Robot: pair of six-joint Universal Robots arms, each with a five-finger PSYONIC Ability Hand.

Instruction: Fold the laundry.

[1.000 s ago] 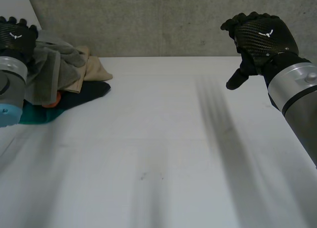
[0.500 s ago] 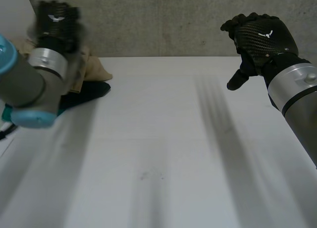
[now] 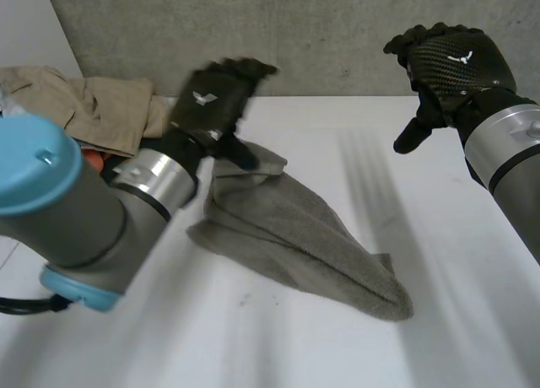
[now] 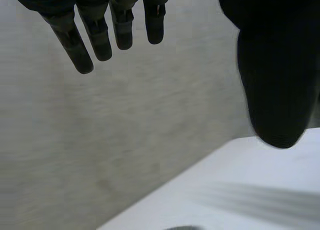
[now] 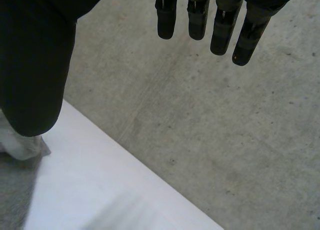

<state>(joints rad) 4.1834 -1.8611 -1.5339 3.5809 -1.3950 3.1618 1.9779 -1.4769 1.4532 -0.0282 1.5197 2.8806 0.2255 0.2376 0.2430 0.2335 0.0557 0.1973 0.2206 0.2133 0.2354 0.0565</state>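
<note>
Grey towel (image 3: 295, 232) lies crumpled on the table (image 3: 253, 350) beside the left hand (image 3: 215, 101), whose fingers (image 4: 97, 37) are spread and empty.

Flat white table (image 3: 337, 354), bare across its near side; rumpled grey terry towel (image 3: 295, 236) lying slantwise near the middle, far end bunched; crumpled tan cloth garment (image 3: 93, 110) heaped at the far left corner, scrap of orange fabric (image 3: 91, 160) just beside it
</note>
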